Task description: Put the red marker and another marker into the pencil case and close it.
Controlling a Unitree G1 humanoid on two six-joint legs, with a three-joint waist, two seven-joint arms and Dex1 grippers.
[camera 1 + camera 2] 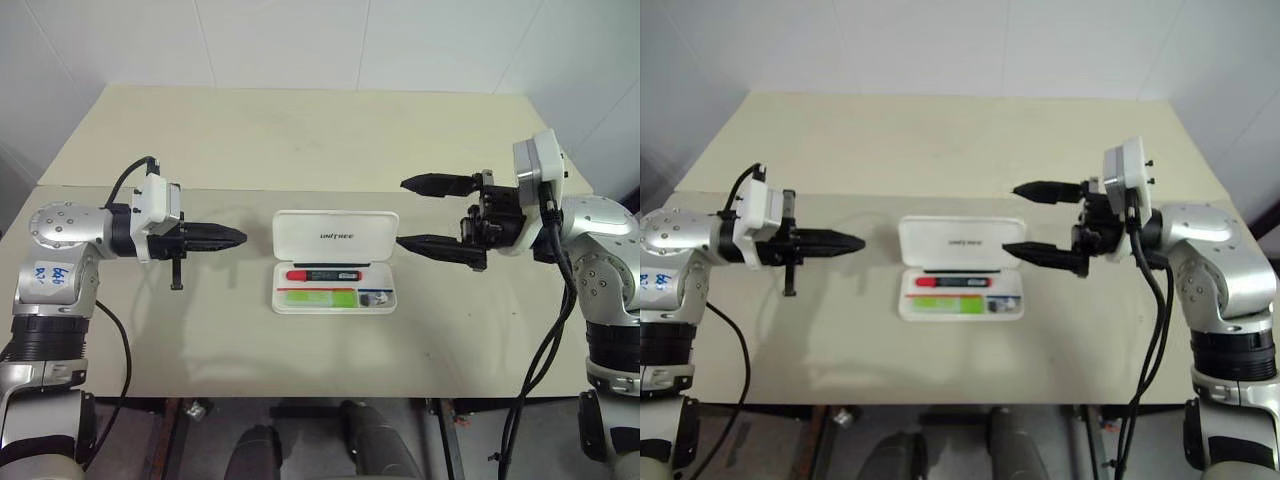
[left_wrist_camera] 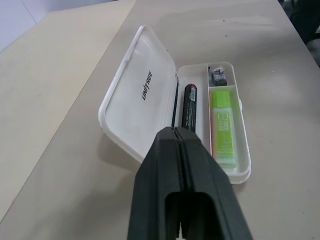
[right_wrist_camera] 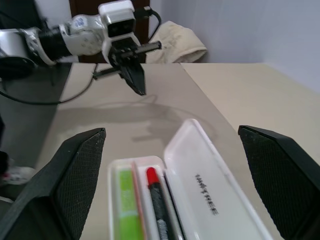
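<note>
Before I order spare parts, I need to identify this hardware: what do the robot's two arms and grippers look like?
Both arms are silver-grey metal with black joint bands and loose black cables. The left arm carries a white sticker with blue handwriting. Each wrist bears a white boxy camera module. The left gripper and the right gripper each have two black tapered fingers with textured inner pads.

The pencil case (image 1: 335,240) is white with a small dark logo on its lid and a red stripe inside. The red marker (image 1: 325,274) has a black barrel and red cap; the other marker (image 1: 318,297) is translucent light green. The desk (image 1: 300,130) is pale beige, and both grippers, left (image 1: 232,237) and right (image 1: 425,213), are black.
</note>
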